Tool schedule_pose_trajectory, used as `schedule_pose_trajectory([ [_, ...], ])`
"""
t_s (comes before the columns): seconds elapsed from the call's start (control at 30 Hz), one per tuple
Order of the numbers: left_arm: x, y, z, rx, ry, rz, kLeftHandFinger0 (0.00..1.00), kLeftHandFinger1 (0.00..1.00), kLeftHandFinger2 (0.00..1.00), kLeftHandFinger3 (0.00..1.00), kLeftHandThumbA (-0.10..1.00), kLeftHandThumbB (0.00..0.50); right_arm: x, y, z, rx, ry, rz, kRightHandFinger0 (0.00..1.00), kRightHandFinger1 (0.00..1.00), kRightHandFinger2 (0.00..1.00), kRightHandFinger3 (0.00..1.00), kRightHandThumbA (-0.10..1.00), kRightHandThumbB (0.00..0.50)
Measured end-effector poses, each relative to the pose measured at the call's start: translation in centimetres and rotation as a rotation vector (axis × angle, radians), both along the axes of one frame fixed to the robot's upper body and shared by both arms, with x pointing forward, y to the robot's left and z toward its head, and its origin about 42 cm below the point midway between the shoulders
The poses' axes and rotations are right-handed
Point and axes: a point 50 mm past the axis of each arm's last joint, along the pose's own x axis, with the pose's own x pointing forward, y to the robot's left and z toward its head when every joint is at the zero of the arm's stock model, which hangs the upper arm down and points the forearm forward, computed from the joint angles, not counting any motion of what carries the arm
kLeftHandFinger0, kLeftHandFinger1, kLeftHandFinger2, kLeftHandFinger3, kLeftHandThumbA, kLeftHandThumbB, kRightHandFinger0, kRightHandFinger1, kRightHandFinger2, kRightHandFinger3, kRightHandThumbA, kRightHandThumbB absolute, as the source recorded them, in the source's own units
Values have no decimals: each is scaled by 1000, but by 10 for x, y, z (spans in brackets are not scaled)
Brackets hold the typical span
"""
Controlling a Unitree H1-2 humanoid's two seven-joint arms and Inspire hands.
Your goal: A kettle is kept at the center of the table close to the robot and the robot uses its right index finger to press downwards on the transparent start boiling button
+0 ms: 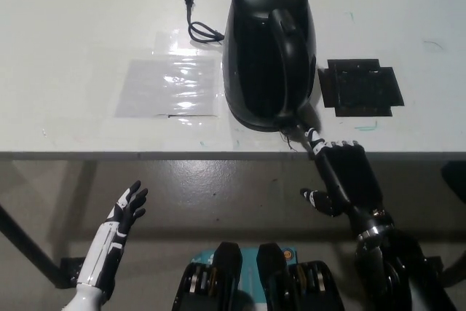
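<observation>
A black kettle (pixel 271 49) stands on the white table (pixel 87 27), near its front edge, handle toward me. The transparent button at the handle's base (pixel 291 128) is small and mostly hidden by my fingertip. My black right hand (pixel 342 176) reaches up from the lower right with one finger stretched out; its tip lies at the base of the handle, the other fingers curled. Whether it touches the button I cannot tell. My white left hand (pixel 124 216) rests open at the lower left, below the table edge.
A clear plastic sheet (pixel 169 85) lies left of the kettle. The black power cord (pixel 198 23) curls behind it. A black square base plate (pixel 362 87) sits right of the kettle. The table's front edge (pixel 145 155) runs across the middle of the view.
</observation>
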Motion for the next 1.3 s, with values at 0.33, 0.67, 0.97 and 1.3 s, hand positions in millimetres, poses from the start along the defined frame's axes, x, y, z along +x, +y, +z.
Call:
schedule_pose_trajectory([
  [0.33,1,0,1,-1,-4,1,1000,1000,1000,1000,993,213,7,2,-15,-24,55,5,0,0,0,1000,1000,160],
  [0.67,2,0,2,-1,-6,0,1000,1000,1000,1000,980,193,11,0,-28,-31,105,-4,0,0,0,1000,1000,155],
  [0.97,5,-1,4,0,-16,-2,1000,1000,1000,1000,996,179,19,2,-23,-38,97,-2,0,0,9,1000,1000,151],
  [1.3,7,-1,5,0,-19,-2,1000,1000,1000,1000,987,193,19,2,-22,-37,95,-3,0,0,78,1000,1000,155],
])
